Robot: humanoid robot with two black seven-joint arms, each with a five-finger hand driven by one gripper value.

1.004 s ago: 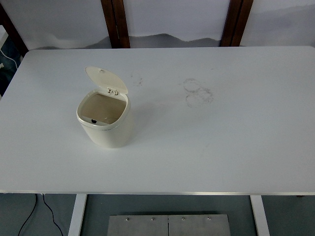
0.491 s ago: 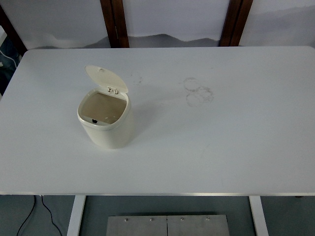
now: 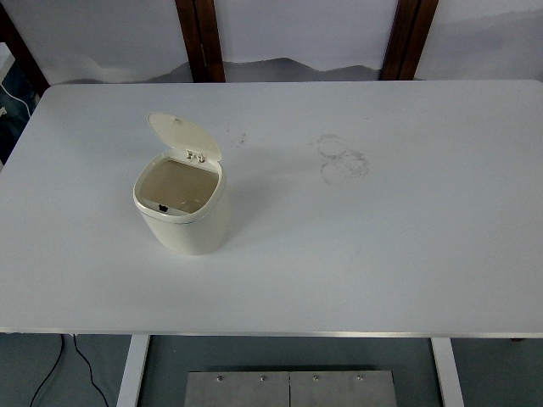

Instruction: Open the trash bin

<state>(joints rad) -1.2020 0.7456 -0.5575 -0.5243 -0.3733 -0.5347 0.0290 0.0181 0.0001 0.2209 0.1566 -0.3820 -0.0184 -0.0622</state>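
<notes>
Big white bench [image 3: 382, 254] fills most of the shot, with some faint grey ring smudges [image 3: 341, 158] right of centre toward the back and a smaller scuff [image 3: 236, 137] left of them. Two dark wooden posts [image 3: 200, 38] stand behind against a pale wall. Under the near edge there's a metal plate [image 3: 290, 388], white legs [image 3: 134, 370], and a black cable [image 3: 51, 373] at lower left.

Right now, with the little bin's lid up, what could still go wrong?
The trash bin stands alone on the white table, so a bump could tip it. Its lid stands up at the far side on a small hinge and might drop shut if jolted. Neither hand is in view to steady it.
</notes>
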